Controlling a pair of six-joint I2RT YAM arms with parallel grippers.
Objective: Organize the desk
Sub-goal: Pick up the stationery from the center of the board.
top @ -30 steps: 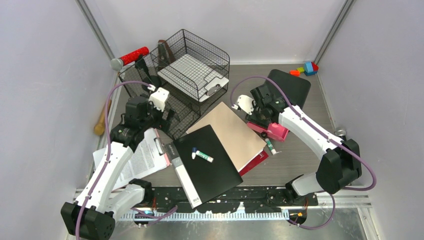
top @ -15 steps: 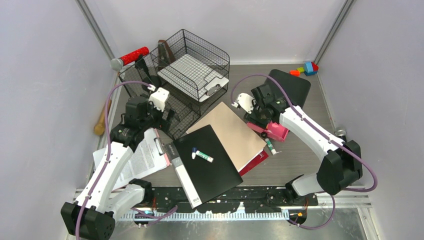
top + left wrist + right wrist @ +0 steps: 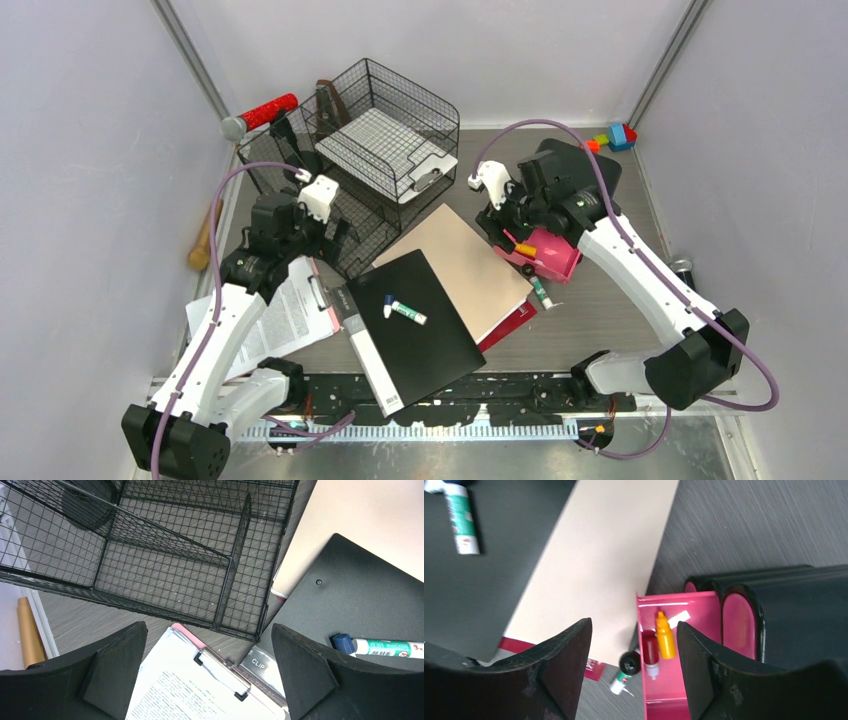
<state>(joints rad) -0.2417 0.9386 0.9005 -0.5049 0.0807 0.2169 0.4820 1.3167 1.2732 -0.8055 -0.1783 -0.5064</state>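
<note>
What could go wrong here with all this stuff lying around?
The right claw hangs open just above the pink drawer, which is pulled out; a bump might spill the orange bottle inside. The blue-capped tube lies loose on the black folder and may roll off if that folder gets lifted.

We find the desk [image 3: 600,325] mostly bare toward its front right corner. The mesh rack [image 3: 385,150] blocks the back left corner. Stacked folders [image 3: 450,290] crowd the front centre. The drawer unit [image 3: 590,165] and its open pink drawer [image 3: 550,255] obstruct the back right.
</note>
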